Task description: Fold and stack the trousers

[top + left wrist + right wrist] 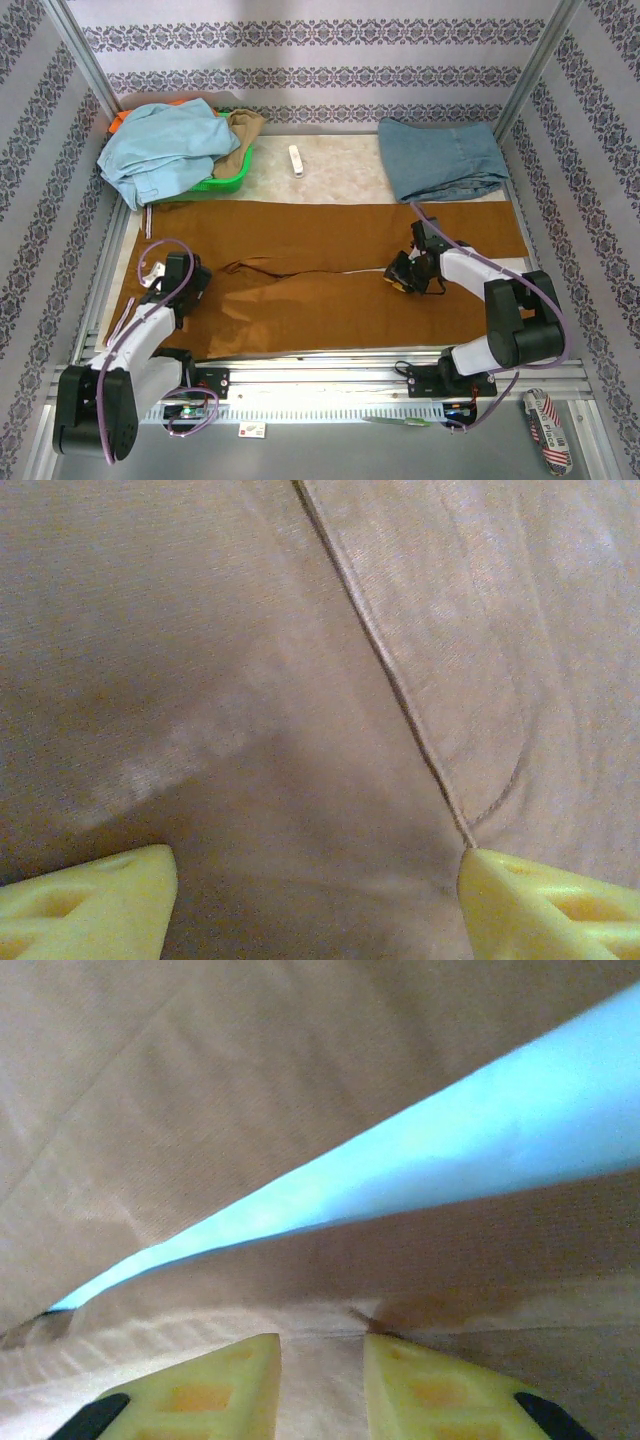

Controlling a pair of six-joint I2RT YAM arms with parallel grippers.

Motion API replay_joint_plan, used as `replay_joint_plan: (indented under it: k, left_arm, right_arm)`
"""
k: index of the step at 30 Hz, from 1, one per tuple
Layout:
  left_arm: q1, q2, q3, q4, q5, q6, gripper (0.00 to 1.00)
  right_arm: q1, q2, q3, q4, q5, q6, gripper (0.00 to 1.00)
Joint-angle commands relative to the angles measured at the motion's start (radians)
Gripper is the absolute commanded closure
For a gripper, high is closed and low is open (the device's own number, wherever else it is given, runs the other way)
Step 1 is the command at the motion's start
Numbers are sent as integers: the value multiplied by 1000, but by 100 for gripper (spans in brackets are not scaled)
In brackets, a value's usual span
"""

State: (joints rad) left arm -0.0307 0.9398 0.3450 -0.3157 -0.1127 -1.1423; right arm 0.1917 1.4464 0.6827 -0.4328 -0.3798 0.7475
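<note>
I have the trousers [300, 225] laid lengthwise across the middle of the table [340, 165], running from 9 to 3 o'clock in the overhead view, flat and not yet folded. At about 8 o'clock my left gripper [315, 890] sits low over the cloth with its fingers spread wide and nothing between them. Its wrist camera shows a seam and a curved pocket edge running toward one fingertip [540, 905]. Toward 4 o'clock my right gripper [322, 1365] is down where the two legs meet. Its fingers are nearly together with a ridge of cloth at the gap, and I cannot tell whether it truly pinches.

To fold well, I judge both claws need a firm bite on the same edge through every layer. They should then lift and carry together so the cloth goes over square; a one-sided grip would skew it.

At 10 o'clock the green basket [236, 176] holds a pale blue garment [160, 145] heaped over its rim and a tan cloth [245, 128]. At 1 o'clock a denim piece [440, 160] lies on the table itself, in no container
</note>
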Motion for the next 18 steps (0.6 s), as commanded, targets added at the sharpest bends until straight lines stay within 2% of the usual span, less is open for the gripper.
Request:
replay_joint_plan:
  k: [1,4,6,8,12,15,18]
  left_arm:
    - [-6,-73,76,-172,23,17,23]
    - [-31,-110,166,-204,-19,69,22]
    - [-35,-62,220,-152,-13,111,21]
    - [-36,57,274,-85,31,146,22]
    - [-65,332,391,17,27,185,22]
    - [-65,474,445,56,-24,176,22]
    - [-54,538,448,70,-112,162,22]
  right_arm:
    - [-3,-41,106,-84,7,-99,71]
    - [1,-33,187,-99,63,-116,71]
    - [13,14,240,-91,88,-114,71]
    - [32,90,293,-76,91,-109,72]
    - [84,266,396,-45,98,-85,77]
    - [116,372,454,-37,106,-72,78]
    - [132,457,500,-32,85,-61,78]
